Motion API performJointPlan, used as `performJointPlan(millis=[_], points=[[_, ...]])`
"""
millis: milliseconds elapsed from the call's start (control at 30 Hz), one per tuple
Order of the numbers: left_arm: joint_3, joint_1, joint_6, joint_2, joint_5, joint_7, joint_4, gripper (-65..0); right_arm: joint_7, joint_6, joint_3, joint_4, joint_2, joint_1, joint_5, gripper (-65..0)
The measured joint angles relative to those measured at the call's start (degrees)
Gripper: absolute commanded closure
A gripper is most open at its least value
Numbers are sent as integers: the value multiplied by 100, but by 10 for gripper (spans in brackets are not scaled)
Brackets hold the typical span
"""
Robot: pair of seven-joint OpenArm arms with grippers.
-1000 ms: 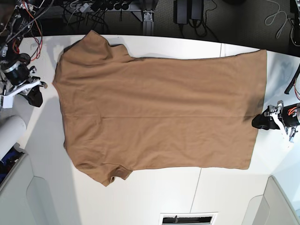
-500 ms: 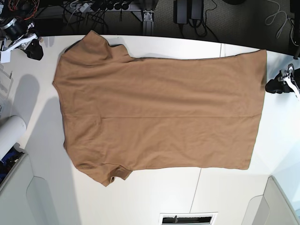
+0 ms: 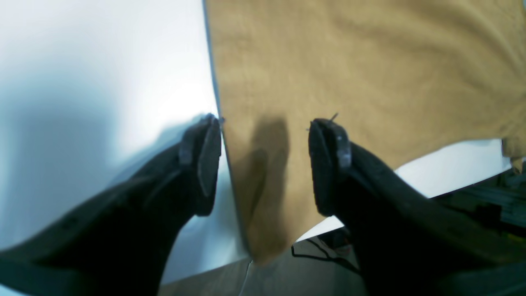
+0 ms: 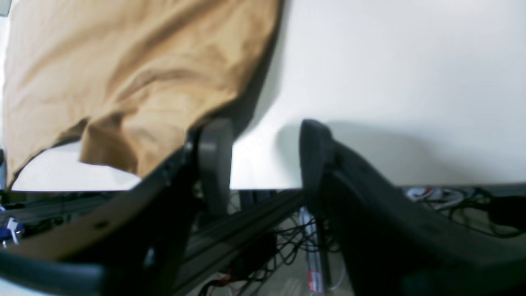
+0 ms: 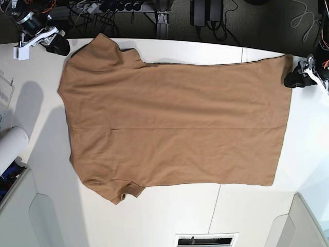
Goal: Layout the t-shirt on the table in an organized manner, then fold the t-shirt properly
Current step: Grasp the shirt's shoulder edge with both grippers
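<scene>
The tan-brown t-shirt (image 5: 175, 118) lies spread flat on the white table (image 5: 164, 216), neck end to the left and hem to the right. At the hem's far corner hovers my left gripper (image 5: 294, 78), open. In the left wrist view its fingertips (image 3: 265, 164) straddle the t-shirt's (image 3: 370, 61) edge above the table (image 3: 102, 61). My right gripper (image 5: 59, 48) is open just beside the far sleeve at the table's back left. The right wrist view shows its fingertips (image 4: 263, 160) over bare table (image 4: 390, 74), the sleeve (image 4: 123, 74) to their left.
A white cylinder (image 5: 10, 146) sits at the left edge. Cables and power strips (image 5: 113, 7) hang beyond the far edge. Grey panels (image 5: 31, 216) flank the front corners, and a vent (image 5: 205, 240) is at the front. A thin seam (image 5: 215, 206) crosses the tabletop.
Both arms have moved toward the table's far edge: the right from mid-left to the far sleeve, the left from the hem's middle to its far corner. The right jaws have opened.
</scene>
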Motion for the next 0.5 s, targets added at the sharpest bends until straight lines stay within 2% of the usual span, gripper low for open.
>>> performJointPlan(millis=[300,500], points=[[-4,-7,-46,-2,175,-59,-39,-368,120,7,-693,11,-9,0,17,-269],[-452,2,-42,15,328,-37,-170,-368,179,20,-984,13,7,0,-42,-269]])
